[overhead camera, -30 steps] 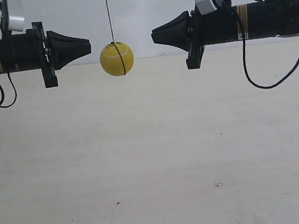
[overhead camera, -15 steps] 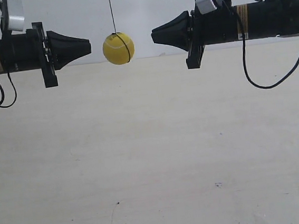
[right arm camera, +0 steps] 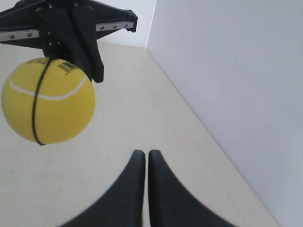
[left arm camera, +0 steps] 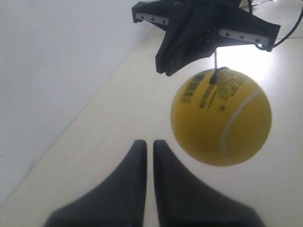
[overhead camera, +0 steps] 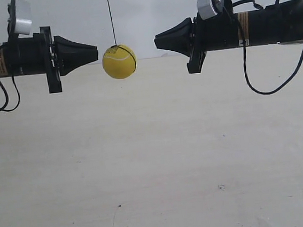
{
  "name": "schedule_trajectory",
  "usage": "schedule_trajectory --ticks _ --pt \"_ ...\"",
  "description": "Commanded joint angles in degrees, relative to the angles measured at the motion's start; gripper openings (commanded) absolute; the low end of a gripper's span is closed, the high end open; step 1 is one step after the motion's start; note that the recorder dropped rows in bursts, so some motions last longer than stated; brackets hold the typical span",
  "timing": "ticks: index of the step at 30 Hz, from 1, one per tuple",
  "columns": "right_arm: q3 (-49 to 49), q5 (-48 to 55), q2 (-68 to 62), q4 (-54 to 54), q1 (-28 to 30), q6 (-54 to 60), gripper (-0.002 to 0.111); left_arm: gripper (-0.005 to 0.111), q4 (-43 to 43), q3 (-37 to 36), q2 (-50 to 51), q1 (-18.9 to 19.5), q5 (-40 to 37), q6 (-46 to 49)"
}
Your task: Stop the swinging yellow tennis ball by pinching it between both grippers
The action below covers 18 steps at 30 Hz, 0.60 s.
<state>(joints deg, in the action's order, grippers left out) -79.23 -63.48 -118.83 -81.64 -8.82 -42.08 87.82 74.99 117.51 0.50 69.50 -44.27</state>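
Observation:
The yellow tennis ball hangs on a thin dark string between two black cone tips that face each other. The gripper at the exterior view's left has its tip just short of the ball, a sliver of gap showing. The gripper at the exterior view's right is about a ball's width away and slightly higher. In the left wrist view my left gripper is shut and empty, with the ball off to one side of its tip. My right gripper is shut and empty too, the ball off its line.
A pale tabletop lies well below both arms, with a white wall behind. A loose black cable droops under the arm at the exterior view's right, another under the other arm.
The ball rose half a second ago and has dropped back, a little to the left. The arm at the exterior view's left has pushed toward it; the other arm has tilted slightly.

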Motion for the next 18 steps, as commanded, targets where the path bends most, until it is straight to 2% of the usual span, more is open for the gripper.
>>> schedule_trajectory --ticks 1,11,18 --pt "-0.31 -1.78 0.21 -0.25 0.15 -0.85 0.000 0.005 0.55 0.32 -0.02 -1.47 0.46 -0.72" --pt "-0.31 -0.33 0.21 -2.69 -2.18 -2.24 0.000 0.005 0.69 0.32 -0.02 -1.47 0.46 -0.94" --pt "-0.31 6.50 0.21 -3.58 -5.20 -2.02 0.000 0.005 0.68 0.32 -0.02 -1.47 0.46 -1.17"
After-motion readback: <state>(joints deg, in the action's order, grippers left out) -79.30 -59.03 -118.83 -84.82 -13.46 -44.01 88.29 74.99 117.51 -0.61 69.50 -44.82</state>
